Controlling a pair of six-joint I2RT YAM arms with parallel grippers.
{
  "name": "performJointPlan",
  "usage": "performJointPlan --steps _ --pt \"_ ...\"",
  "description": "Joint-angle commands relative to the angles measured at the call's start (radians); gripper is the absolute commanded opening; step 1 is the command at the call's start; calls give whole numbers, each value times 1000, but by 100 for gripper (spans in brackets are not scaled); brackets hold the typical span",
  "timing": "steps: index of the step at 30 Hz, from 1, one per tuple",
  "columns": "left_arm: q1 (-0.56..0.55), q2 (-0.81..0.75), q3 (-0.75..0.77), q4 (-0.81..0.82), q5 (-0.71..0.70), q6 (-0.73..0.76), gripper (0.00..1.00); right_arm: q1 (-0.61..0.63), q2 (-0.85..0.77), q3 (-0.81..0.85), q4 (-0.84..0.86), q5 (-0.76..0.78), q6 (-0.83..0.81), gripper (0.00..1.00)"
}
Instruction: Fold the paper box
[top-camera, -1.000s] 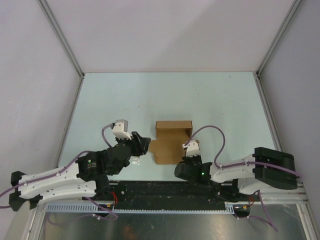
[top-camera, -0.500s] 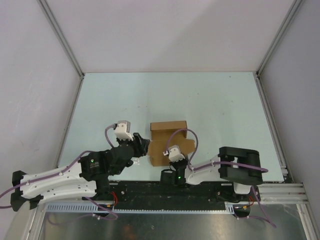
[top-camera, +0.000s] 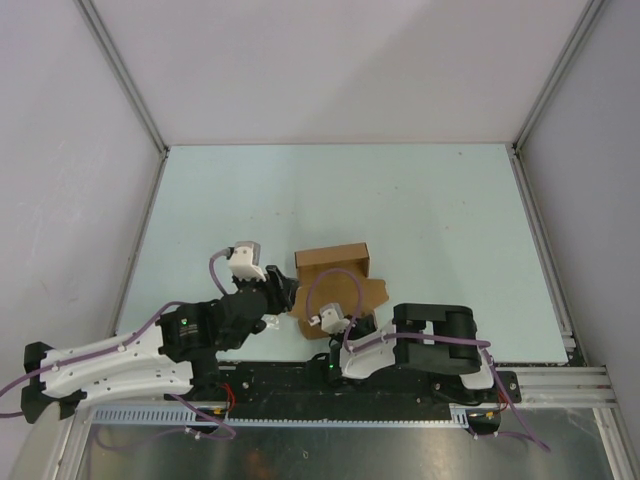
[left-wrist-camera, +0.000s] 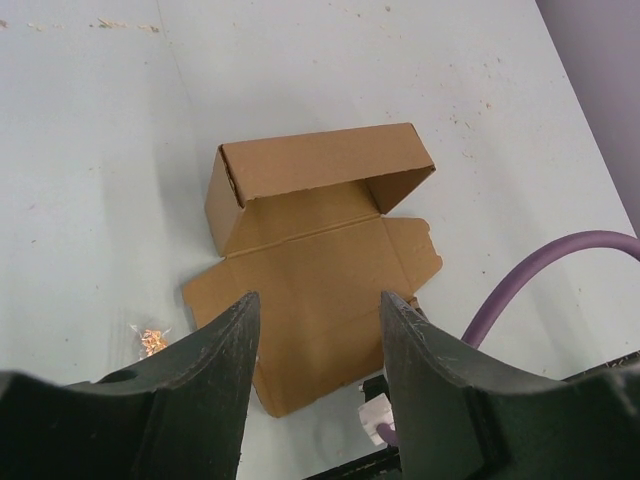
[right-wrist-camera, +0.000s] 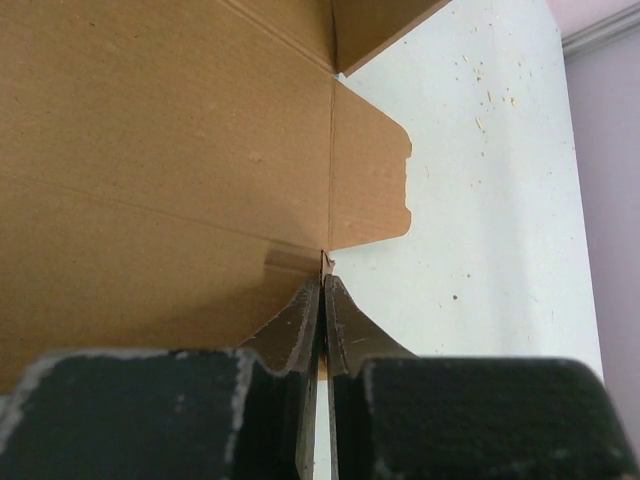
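Paper box (top-camera: 335, 285) of plain brown cardboard lies half-formed on the pale table (top-camera: 430, 200), close to the near edge and just ahead of the arms' bases. Its far section is raised into a hollow rectangular sleeve, while its near panel and side tabs lie flat on the surface. Right gripper (right-wrist-camera: 322, 285) is pinched tight on the near edge of that flat panel, beside a rounded side tab — a sliver of cardboard shows between its dark fingers. Left gripper (left-wrist-camera: 320, 300) hovers just left of the box, jaws parted and nothing between them. A small crumpled scrap (left-wrist-camera: 152, 340) sits on the table near the box's left corner; a purple cable (left-wrist-camera: 545, 265) arcs over the right side.
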Motion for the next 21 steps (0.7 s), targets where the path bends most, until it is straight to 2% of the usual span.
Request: performJointPlan --steps 1,7,11,15,21 --pt "8 3 2 1 -12 11 57 24 32 15 31 -99 112 7" --pt "11 6 3 1 -14 13 57 26 -25 15 36 -98 121 9" --pt "14 15 6 1 -20 25 59 22 -98 14 42 -107 138 15" --pt "19 25 8 1 -24 31 62 12 -177 14 22 -98 164 38" --pt "34 81 -1 -1 -7 36 63 7 -250 14 -5 -98 206 54"
